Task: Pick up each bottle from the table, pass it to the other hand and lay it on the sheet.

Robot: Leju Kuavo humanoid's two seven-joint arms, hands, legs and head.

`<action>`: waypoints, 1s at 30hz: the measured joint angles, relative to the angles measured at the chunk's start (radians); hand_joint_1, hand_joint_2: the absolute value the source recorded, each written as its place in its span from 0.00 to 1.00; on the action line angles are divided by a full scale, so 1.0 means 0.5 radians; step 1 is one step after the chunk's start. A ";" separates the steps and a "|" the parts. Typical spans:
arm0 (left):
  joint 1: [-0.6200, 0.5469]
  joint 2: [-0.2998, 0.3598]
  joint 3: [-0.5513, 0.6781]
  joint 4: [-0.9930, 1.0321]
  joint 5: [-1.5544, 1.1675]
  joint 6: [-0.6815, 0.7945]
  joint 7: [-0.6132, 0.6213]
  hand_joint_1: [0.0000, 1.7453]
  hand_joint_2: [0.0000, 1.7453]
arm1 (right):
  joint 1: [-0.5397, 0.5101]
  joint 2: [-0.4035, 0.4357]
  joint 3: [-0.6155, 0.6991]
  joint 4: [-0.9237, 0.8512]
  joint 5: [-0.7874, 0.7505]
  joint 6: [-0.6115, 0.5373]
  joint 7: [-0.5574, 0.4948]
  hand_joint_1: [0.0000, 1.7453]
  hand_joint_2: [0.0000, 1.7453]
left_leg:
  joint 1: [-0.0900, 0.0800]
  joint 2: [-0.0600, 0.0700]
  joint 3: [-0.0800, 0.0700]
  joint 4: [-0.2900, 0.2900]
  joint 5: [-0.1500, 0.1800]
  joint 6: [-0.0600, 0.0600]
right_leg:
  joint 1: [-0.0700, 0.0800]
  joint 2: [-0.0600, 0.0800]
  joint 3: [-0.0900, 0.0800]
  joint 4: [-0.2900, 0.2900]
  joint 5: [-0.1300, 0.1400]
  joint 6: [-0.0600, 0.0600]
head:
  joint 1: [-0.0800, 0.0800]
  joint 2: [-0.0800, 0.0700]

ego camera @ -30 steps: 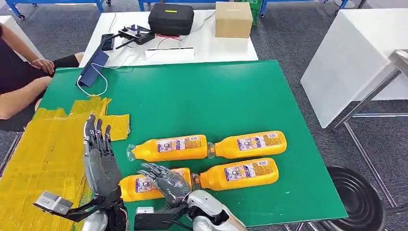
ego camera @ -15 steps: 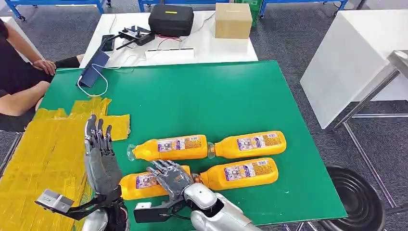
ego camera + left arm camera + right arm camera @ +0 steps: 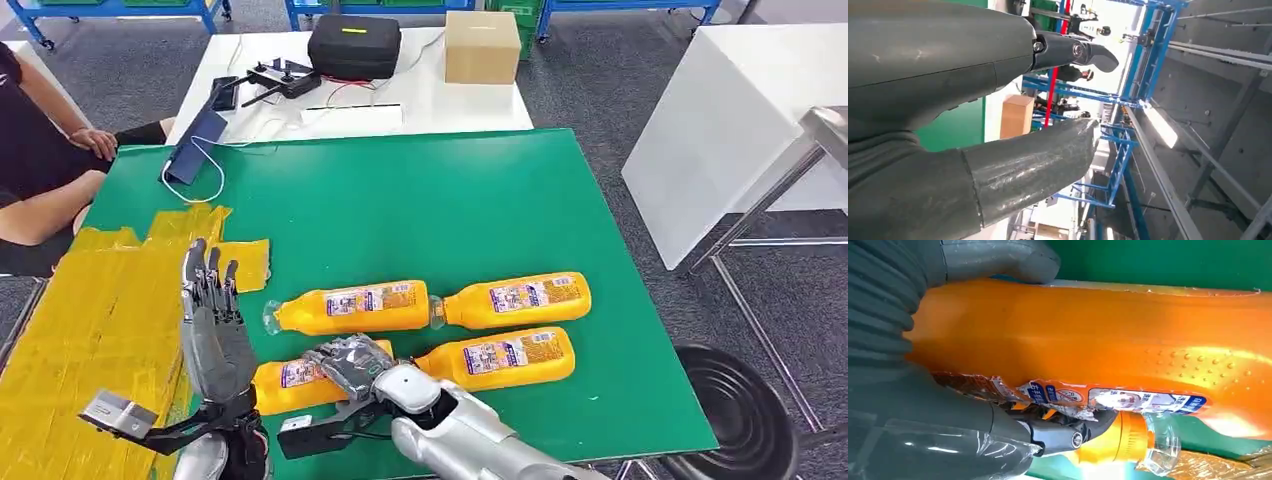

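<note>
Several orange juice bottles lie on the green table (image 3: 420, 200). My right hand (image 3: 355, 362) grips the near-left bottle (image 3: 283, 378), which still lies on the table. In the right wrist view the thumb (image 3: 998, 259) presses one side of this bottle (image 3: 1108, 335) and a dark finger (image 3: 1068, 432) curls round the labelled side. My left hand (image 3: 213, 330) stands upright and open just left of that bottle, at the edge of the yellow sheet (image 3: 90, 320), holding nothing; its spread fingers (image 3: 1068, 50) show in the left wrist view. The other bottles (image 3: 350, 306), (image 3: 515, 298), (image 3: 500, 357) lie untouched.
A person (image 3: 40, 150) sits at the table's far left corner. A blue pouch with a white cable (image 3: 195, 145) lies at the far left edge. Behind it a white table carries a black case (image 3: 355, 45) and a cardboard box (image 3: 482, 47). A black stool (image 3: 760, 420) stands at the right.
My right hand has slid forward over the near-left bottle and its fingers have curled round it. The left hand has stayed almost still.
</note>
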 measured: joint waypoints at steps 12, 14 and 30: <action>-0.032 -0.005 0.001 0.046 0.040 0.063 0.000 0.00 0.00 | -0.001 0.007 0.001 0.047 -0.247 -0.141 -0.037 1.00 1.00 | 0.000 0.000 0.007 0.000 0.000 0.000 | 0.000 0.000 0.006 0.000 0.000 0.000 | 0.001 0.000; -0.027 -0.013 0.005 0.050 0.069 0.160 0.001 0.00 1.00 | 0.088 0.007 -0.104 -0.020 -0.439 -0.382 -0.144 1.00 1.00 | 0.000 -0.001 0.006 0.000 -0.001 0.000 | 0.001 0.000 0.007 0.000 -0.001 0.000 | 0.000 0.000; 0.172 -0.083 0.264 -0.445 0.295 1.004 -0.002 0.00 1.00 | 0.924 -0.108 -0.701 -1.244 -0.887 -0.690 -0.617 1.00 1.00 | 0.001 -0.003 -0.033 0.000 0.002 -0.001 | 0.001 -0.001 -0.028 0.003 0.000 0.001 | 0.002 0.000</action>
